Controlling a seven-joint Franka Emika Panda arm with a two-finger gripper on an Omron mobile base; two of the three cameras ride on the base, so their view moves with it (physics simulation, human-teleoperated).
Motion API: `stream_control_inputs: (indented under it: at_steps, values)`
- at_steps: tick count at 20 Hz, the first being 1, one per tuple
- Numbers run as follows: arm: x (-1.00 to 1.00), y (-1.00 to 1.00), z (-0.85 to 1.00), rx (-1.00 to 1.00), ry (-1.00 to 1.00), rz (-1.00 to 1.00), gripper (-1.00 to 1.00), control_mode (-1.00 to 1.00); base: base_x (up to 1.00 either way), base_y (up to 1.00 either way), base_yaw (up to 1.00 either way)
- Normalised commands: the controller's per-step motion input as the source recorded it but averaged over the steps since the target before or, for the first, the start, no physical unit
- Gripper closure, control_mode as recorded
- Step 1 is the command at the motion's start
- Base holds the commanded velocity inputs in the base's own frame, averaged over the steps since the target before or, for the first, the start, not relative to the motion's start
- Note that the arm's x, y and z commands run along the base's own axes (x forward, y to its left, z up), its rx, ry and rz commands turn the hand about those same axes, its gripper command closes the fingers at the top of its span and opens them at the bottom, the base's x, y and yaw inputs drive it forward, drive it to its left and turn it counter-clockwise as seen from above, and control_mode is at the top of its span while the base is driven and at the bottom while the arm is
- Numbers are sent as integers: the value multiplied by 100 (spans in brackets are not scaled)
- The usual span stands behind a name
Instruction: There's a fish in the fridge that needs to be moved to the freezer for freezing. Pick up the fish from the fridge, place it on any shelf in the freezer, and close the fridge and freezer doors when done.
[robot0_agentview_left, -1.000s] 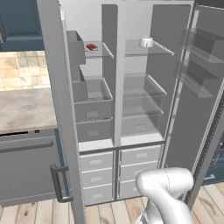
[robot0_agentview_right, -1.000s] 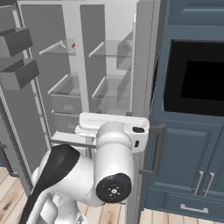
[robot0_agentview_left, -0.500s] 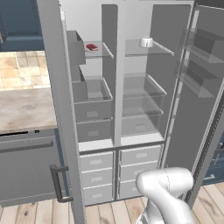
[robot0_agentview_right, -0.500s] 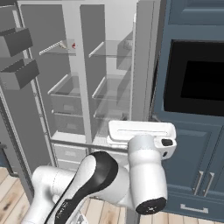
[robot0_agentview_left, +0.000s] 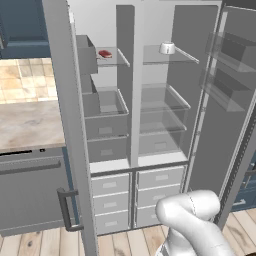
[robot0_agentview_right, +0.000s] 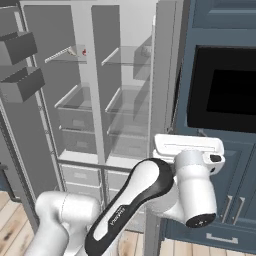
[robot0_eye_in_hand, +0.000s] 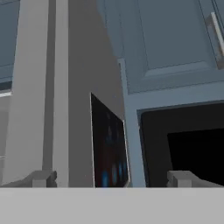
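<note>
fig.: fish (robot0_agentview_left: 105, 53) already lying on freezer (robot0_agentview_left: 107, 107) top shelf; gripper (robot0_eye_in_hand: 111, 178) w/ fingers spread, empty, facing fridge door (robot0_eye_in_hand: 109, 153). closing step underway; next: pushing both doors shut.

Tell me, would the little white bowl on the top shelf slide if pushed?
Probably yes: the white bowl sits on a smooth glass shelf. It looks small, so likely light, and squat, so it shouldn't tip.

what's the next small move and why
Probably bring the open, empty end effector against the fridge door to push it shut: it and the freezer door stand open, and a red item, maybe the fish, lies on the freezer shelf.
</note>
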Motion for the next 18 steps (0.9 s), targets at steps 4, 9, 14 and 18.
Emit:
stream_control_inputs:
  at_steps: [4,9,14,18]
  values:
    - [41,-70,-20,1,-2,0,-100,-100,0,0,0]
    - [54,-49,-28,0,0,0,-100,-100,0,0,0]
    - [63,-8,-36,0,-1,0,-100,-100,0,0,0]
    - [52,0,-27,0,-4,0,-100,-100,0,0,0]
